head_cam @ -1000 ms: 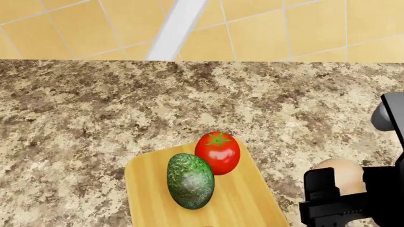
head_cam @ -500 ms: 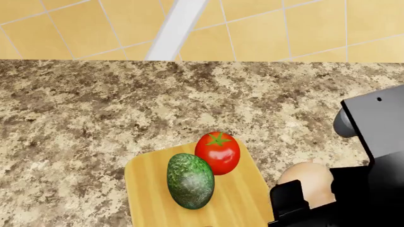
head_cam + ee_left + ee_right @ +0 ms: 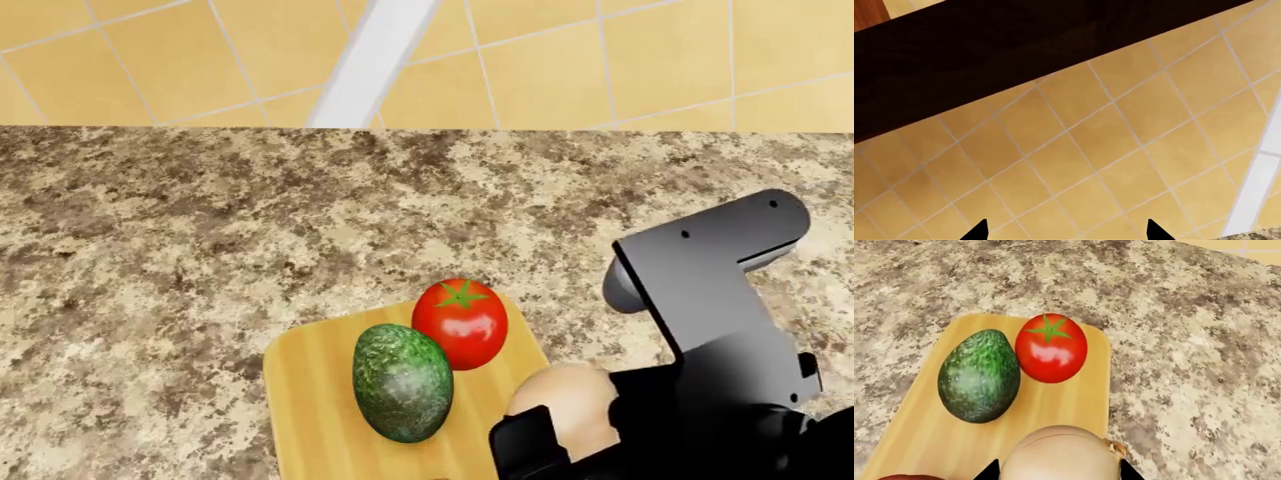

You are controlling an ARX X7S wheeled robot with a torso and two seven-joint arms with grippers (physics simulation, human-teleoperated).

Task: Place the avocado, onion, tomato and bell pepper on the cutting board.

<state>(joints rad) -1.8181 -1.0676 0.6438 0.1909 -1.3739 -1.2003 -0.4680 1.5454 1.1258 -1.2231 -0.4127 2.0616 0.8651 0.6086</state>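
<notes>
A speckled brown granite countertop (image 3: 200,230) runs wall to wall, and lying flat on it at the near edge is the cutting board (image 3: 314,420), the avocado (image 3: 402,382) and tomato (image 3: 461,324) side by side on top.

We list the avocado (image 3: 979,376): dark green, mottled with paler flecks. The tomato (image 3: 1051,348): glossy bright red, with a green star calyx and a white highlight. The onion (image 3: 1062,454), between the black fingers of our right hand (image 3: 1057,471): pale tan-beige. The cutting board (image 3: 1061,412): light yellow wood with faint grain. The surface (image 3: 1187,340): speckled beige, brown and cream granite. The wall tiles (image 3: 1121,150): yellow-orange with pale grout lines.
</notes>
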